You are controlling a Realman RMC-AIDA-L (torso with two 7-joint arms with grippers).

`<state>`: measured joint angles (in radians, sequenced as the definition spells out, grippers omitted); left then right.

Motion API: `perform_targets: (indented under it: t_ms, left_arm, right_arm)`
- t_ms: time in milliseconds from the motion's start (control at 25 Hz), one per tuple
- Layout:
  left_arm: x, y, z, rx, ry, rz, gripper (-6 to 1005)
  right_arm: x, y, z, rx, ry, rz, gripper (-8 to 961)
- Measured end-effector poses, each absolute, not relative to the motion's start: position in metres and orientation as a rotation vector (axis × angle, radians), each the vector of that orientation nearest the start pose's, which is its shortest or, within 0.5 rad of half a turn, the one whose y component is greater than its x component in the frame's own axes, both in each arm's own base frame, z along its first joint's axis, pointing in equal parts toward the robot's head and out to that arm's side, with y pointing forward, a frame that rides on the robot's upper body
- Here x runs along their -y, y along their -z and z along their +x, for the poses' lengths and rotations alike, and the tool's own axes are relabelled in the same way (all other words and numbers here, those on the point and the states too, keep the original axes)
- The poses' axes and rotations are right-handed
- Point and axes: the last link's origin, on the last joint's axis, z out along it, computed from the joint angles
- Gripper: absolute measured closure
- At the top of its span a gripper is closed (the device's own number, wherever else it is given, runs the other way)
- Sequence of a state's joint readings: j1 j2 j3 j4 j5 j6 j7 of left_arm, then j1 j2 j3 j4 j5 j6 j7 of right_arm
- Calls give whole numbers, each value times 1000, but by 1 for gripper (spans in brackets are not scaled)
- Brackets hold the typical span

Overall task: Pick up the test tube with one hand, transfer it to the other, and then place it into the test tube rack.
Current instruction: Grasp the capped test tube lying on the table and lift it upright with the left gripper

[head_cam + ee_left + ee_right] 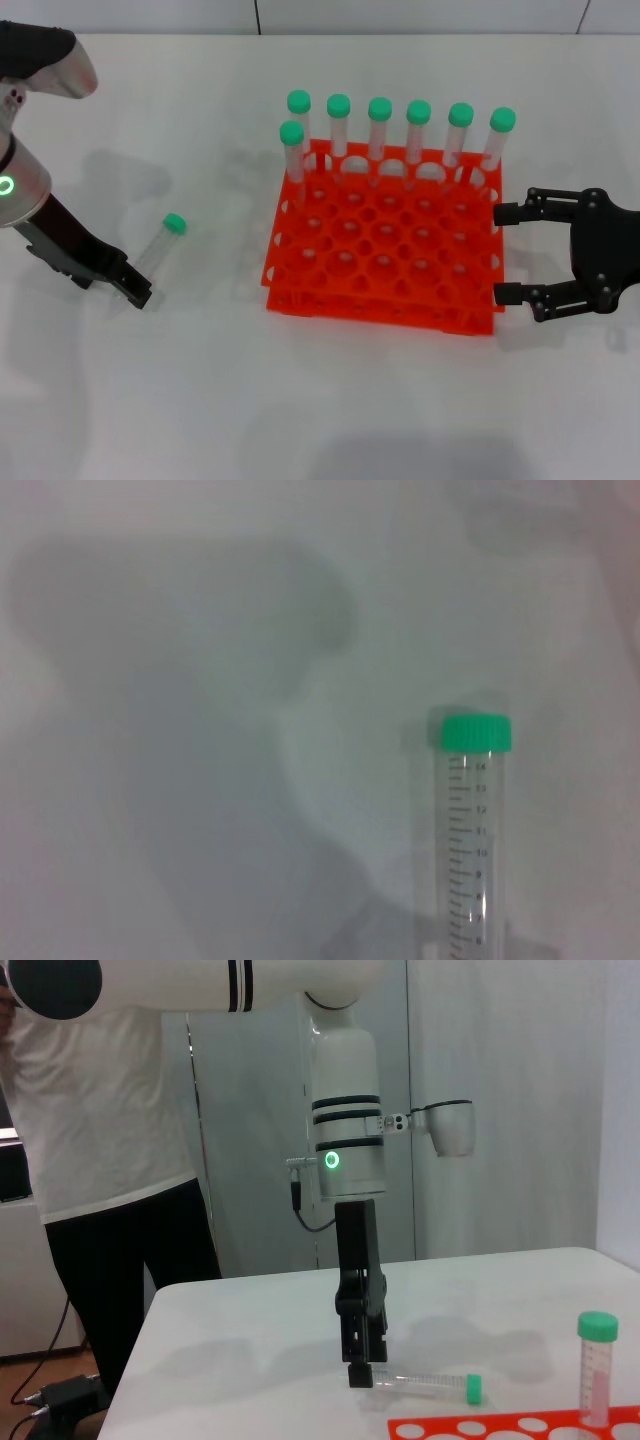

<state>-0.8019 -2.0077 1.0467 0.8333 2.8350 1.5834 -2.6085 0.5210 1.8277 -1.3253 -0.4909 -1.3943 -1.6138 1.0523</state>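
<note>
The test tube, clear with a green cap, lies on the white table left of the rack. It also shows in the left wrist view and the right wrist view. My left gripper, on the arm with the green ring, is down at the tube's bottom end; from the right wrist view it stands upright over that end. The orange-red test tube rack stands at the table's middle. My right gripper is open and empty, level with the rack's right side.
Several other green-capped tubes stand upright in the rack's back row, and one stands in the second row at the left. A person in a white shirt stands beyond the table's left side.
</note>
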Motion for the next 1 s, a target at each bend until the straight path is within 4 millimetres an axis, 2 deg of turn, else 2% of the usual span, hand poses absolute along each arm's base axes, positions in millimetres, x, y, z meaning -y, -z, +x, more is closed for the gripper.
perform_targets:
  t_ms: [160,400,480,720,1000]
  left_arm:
    - [-375,-21,-256,1458,-711,-2318,160]
    - [-377,-18,-253,1444,-722,-2328,229]
    - [-377,-15,-251,1430,-736,-2334,419]
    - [-378,-13,-248,1420,-736,-2343,658]
    - [-376,-10,-250,1426,-744,-2348,729]
  right_arm:
    - [-319,-27,257,-106,-772,-2906,85]
    - [-319,-27,257,-106,-773,-2906,84]
    - [-319,-27,257,-107,-773,-2906,84]
    - [-319,-27,257,-107,-772,-2905,85]
    - [-319,-27,257,-108,-772,-2905,85]
